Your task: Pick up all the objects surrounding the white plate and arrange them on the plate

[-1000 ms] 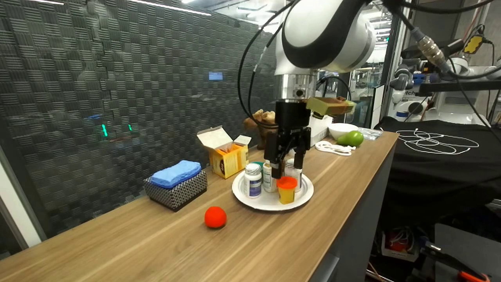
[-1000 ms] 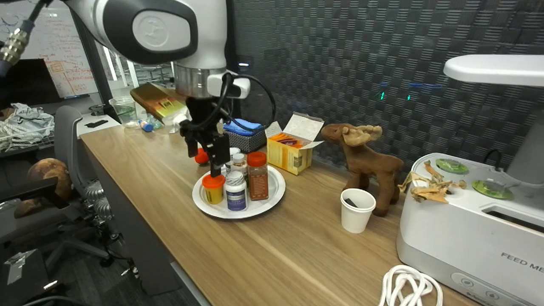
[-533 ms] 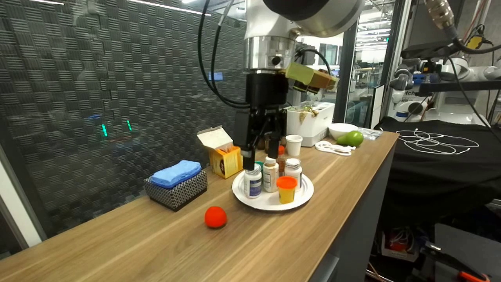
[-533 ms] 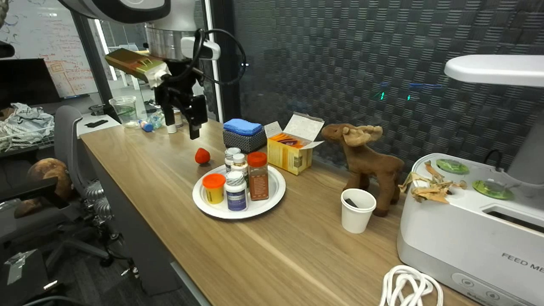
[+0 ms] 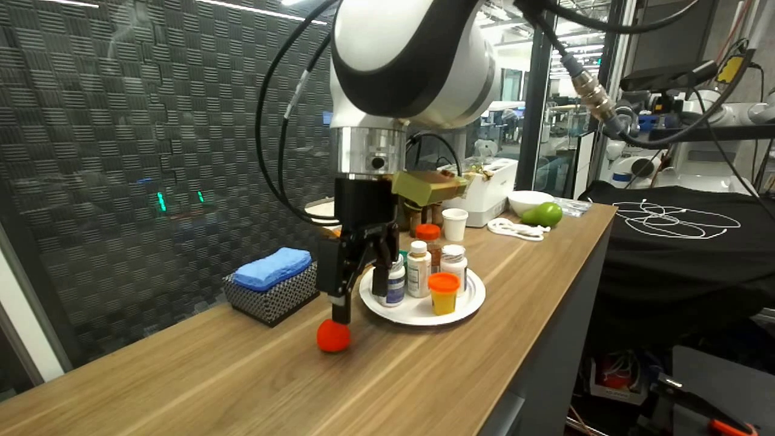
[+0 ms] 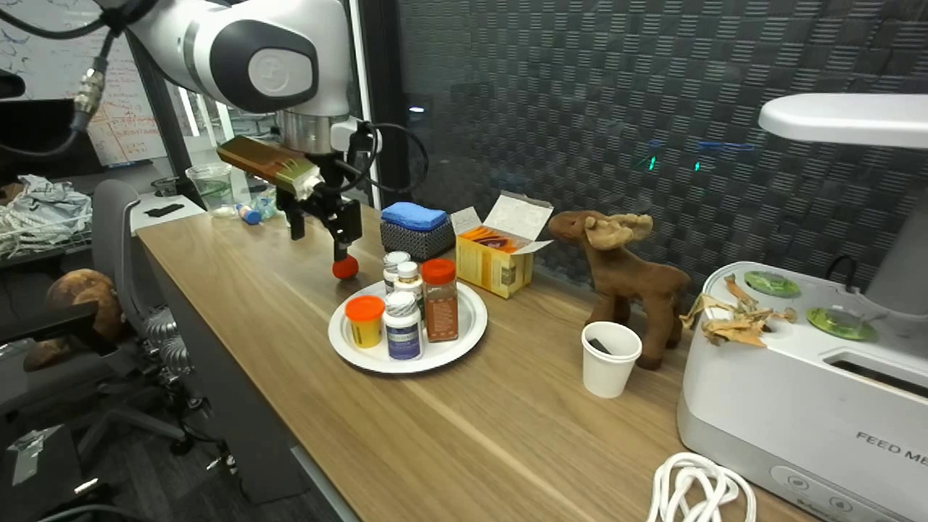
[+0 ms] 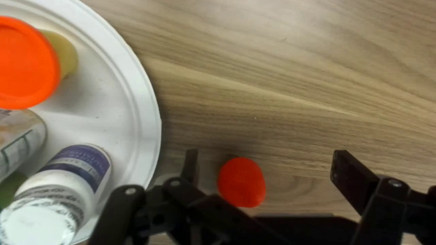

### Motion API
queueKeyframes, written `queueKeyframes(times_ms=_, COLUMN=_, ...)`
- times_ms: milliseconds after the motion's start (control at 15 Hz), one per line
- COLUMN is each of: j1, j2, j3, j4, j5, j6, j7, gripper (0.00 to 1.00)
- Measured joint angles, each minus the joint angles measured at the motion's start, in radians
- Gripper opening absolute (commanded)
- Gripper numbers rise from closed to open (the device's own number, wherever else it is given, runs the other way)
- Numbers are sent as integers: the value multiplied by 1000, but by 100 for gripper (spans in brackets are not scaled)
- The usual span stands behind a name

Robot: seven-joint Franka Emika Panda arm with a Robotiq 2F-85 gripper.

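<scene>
The round red object (image 7: 242, 183) is sitting on the table (image 5: 242, 375), just beside the white plate (image 6: 471, 319), apart from its rim; gripper (image 7: 265, 166) is hovering over it, jaws spread wide, gripping nothing. Wrist view is showing it between the fingertips (image 7: 190, 166), closer to the plate-side one; can't tell if anything's touching. I'm reading this as the pick step, late in the job: three white bottles (image 5: 418, 275), a red-capped jar (image 6: 441, 312) and an orange-lidded tub (image 6: 365, 322) are already standing upright on the plate. Next move is calling for centering, lowering straight, then closing gently, since it's likely rolling if one side is catching first. Bare strip on its side of the plate is looking like the drop spot. A yellow carton (image 6: 500, 272) is standing near too; can't tell if it's counting as a target.
</scene>
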Motion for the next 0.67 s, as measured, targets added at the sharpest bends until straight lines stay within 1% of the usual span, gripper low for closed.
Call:
queueKeyframes(times_ms=267, j1=0, j2=72, j3=14, j4=47, j5=3, j6=7, j7=-38, gripper=100)
queueKeyframes(times_ms=667, j1=-2, j2=132, j3=15, j4=92, j5=2, j6=38, j7=-66, gripper=100)
